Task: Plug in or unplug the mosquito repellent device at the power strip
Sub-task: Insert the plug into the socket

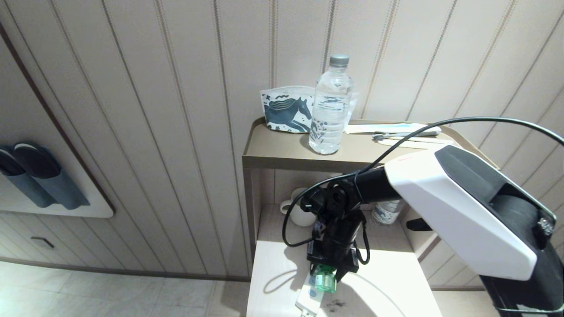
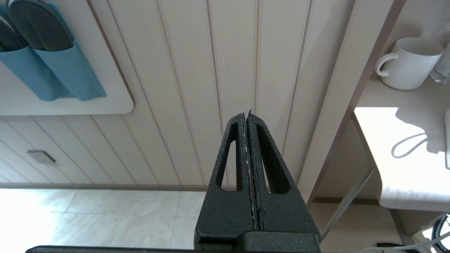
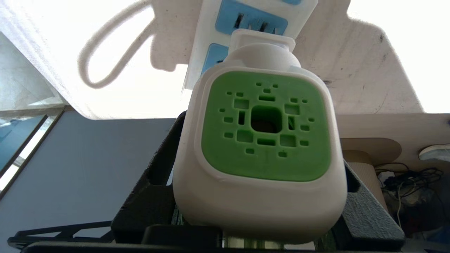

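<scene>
mosquito repellent device (image 3: 260, 140), plug toward power strip (image 3: 211, 45)

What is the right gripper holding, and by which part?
The right gripper holds the mosquito repellent device, jaws on its two opposite sides.
</scene>
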